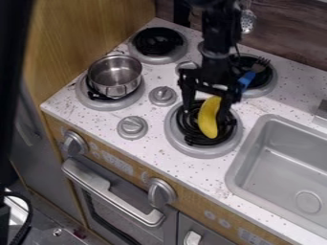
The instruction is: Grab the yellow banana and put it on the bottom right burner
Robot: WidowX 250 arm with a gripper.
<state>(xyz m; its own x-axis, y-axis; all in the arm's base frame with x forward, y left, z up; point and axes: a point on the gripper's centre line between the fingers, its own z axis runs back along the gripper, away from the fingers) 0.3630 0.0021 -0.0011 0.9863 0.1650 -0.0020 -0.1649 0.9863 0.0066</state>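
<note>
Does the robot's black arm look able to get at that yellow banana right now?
Probably yes: the claw is right at the banana, its fingers apart on either side, and nothing lies on top of it.

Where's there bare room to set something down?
Free: the sink floor, the back left burner, and the counter between sink and back right burner.
Crowded: the banana and gripper take the bottom right burner; the pot and fork occupy two others.
</note>
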